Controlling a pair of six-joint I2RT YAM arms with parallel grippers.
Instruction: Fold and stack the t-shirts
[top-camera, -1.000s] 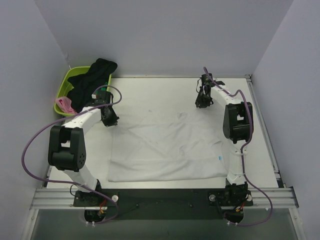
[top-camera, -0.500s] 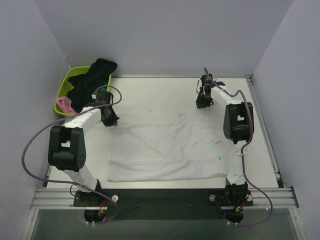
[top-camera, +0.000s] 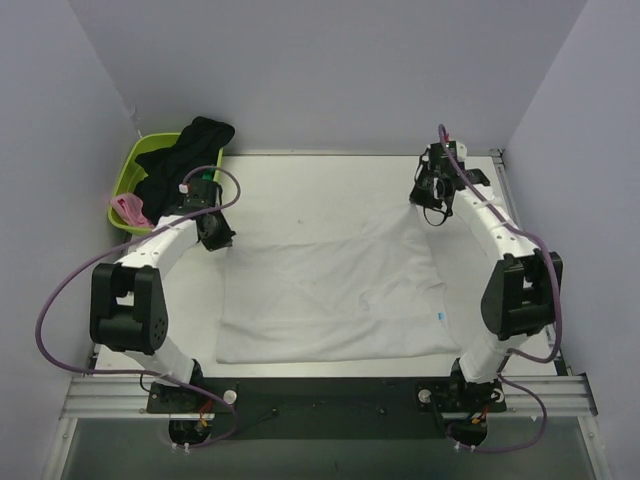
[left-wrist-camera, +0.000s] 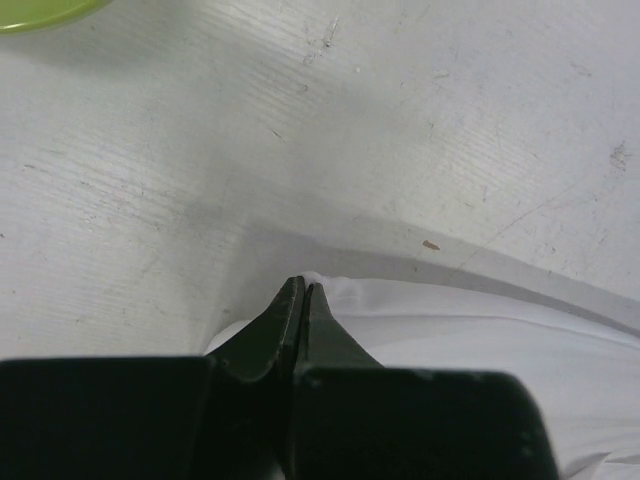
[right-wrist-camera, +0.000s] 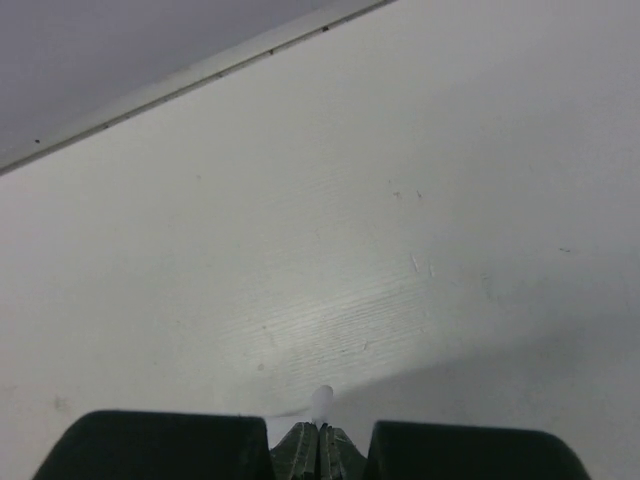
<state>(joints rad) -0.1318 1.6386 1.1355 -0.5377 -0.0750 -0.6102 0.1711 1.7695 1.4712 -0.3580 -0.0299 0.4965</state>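
A large white t-shirt (top-camera: 330, 290) lies spread on the table, its far corners pulled up. My left gripper (top-camera: 215, 232) is shut on its far left corner; in the left wrist view the pinched white cloth (left-wrist-camera: 345, 292) bulges at the tips of my left gripper (left-wrist-camera: 303, 287). My right gripper (top-camera: 432, 195) is shut on the shirt's far right corner, lifted off the table and stretched; a small tuft of white cloth (right-wrist-camera: 321, 402) pokes out between the tips of my right gripper (right-wrist-camera: 320, 428). Other t-shirts, a black one (top-camera: 180, 160) and a pink one (top-camera: 127, 209), sit in the basket.
A lime green basket (top-camera: 130, 170) stands at the far left corner of the white table (top-camera: 300, 190); its rim (left-wrist-camera: 40, 12) shows at the top of the left wrist view. Grey walls close the table's back and sides. A metal rail (top-camera: 330, 392) runs along the near edge.
My right gripper shut on the shirt's far right corner, then lifted it and moved right and farther back, stretching the cloth. The left arm shifted only slightly.
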